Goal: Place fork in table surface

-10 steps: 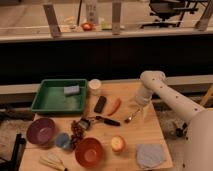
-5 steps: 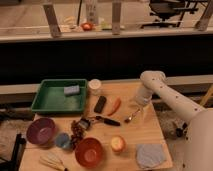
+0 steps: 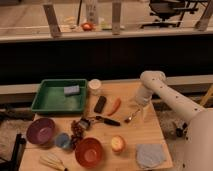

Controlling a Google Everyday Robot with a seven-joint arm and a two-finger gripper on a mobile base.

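The fork (image 3: pixel 132 117), slim and silver, lies on the light tan table surface (image 3: pixel 150 132) near its right side, just right of the red chili pepper (image 3: pixel 115 106). My gripper (image 3: pixel 140 106) hangs from the white arm, right above the fork's far end. I cannot see whether it touches the fork. A black-handled utensil (image 3: pixel 106 120) lies left of the fork.
A green tray (image 3: pixel 59 97) with a blue sponge (image 3: pixel 72 90) sits at the back left. A white cup (image 3: pixel 94 86), a black bar (image 3: pixel 100 104), grapes (image 3: pixel 77 131), a purple bowl (image 3: pixel 41 131), a red bowl (image 3: pixel 89 152), an apple (image 3: pixel 118 144), a pale yellow object (image 3: pixel 52 161) and a grey cloth (image 3: pixel 150 155) are spread about.
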